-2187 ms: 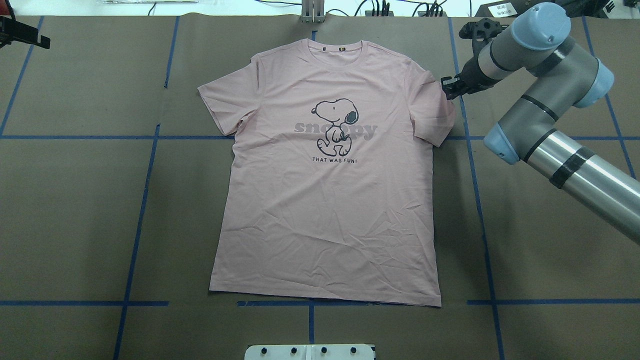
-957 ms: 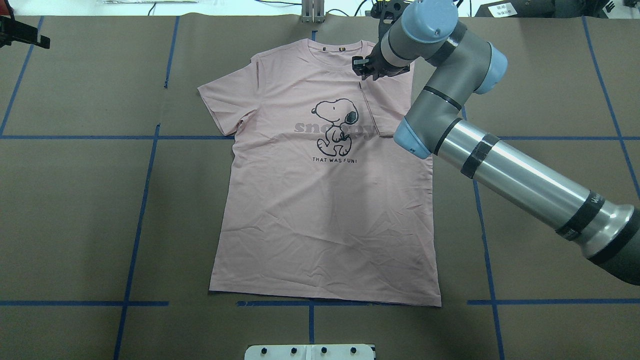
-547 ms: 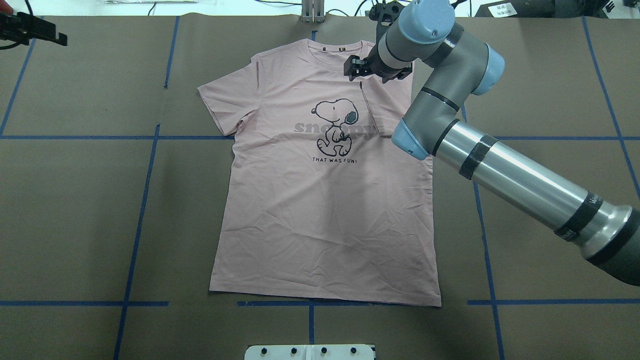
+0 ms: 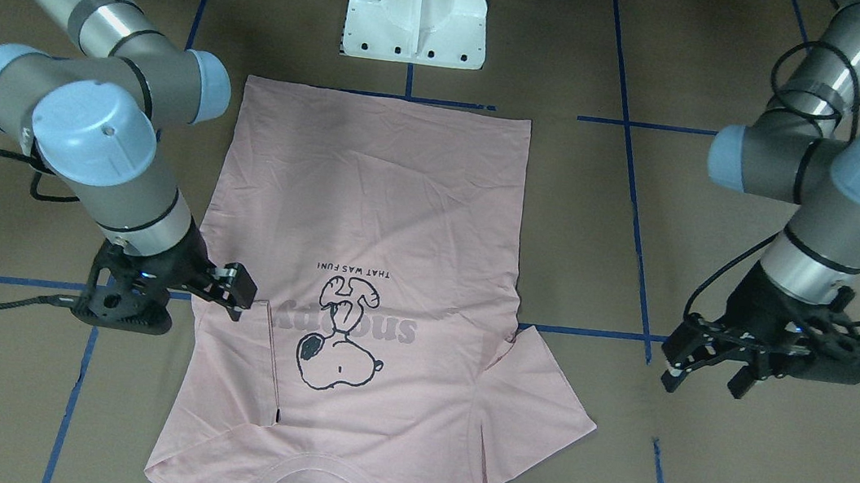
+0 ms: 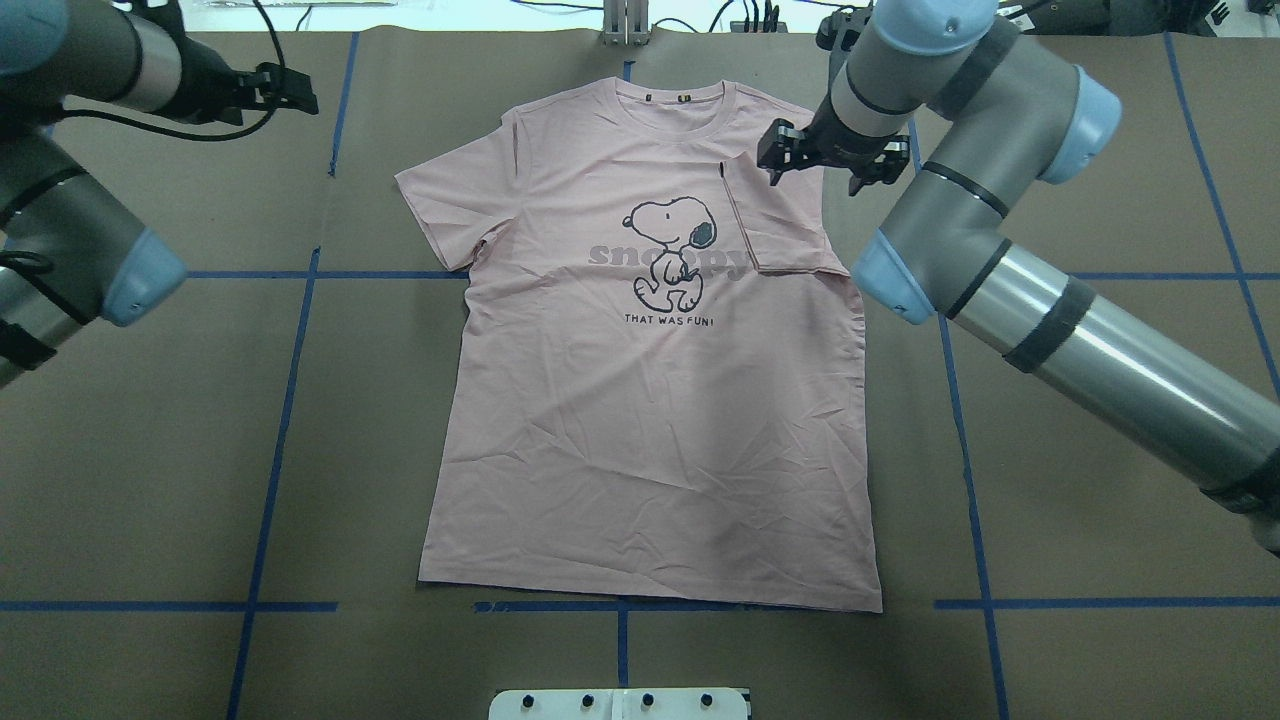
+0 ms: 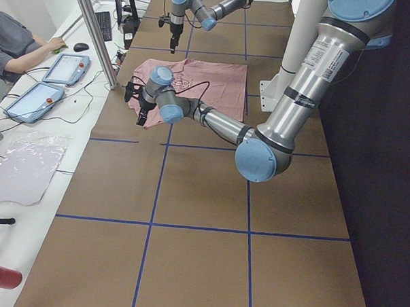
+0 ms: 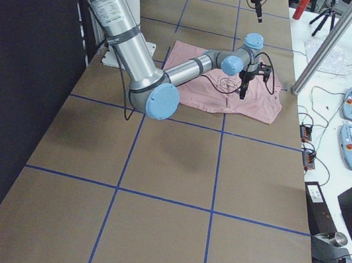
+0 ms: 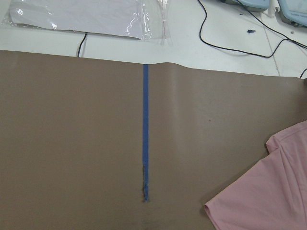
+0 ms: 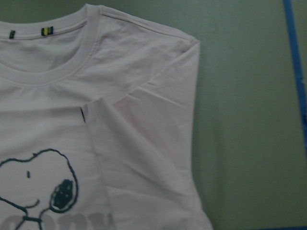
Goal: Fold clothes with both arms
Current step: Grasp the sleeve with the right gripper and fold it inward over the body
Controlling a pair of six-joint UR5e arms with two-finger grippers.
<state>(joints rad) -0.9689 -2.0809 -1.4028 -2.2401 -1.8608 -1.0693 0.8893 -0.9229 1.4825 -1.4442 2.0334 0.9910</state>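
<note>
You find the T-shirt (image 5: 650, 420) lying flat in the middle of the desk (image 5: 150, 450), with its collar (image 5: 680, 100) on the side far from the base (image 4: 418, 2) and its hem (image 5: 650, 597) near the base. The right-hand sleeve (image 5: 780, 225) lies folded onto the chest, just beside the print (image 5: 670, 255). The left-hand sleeve (image 5: 445, 205) lies spread out on the desk. The right gripper (image 5: 812, 172) hangs over the shirt's right edge, beside the folded sleeve. The left gripper (image 4: 704, 380) is well apart from the shirt, beyond the left-hand sleeve.
</note>
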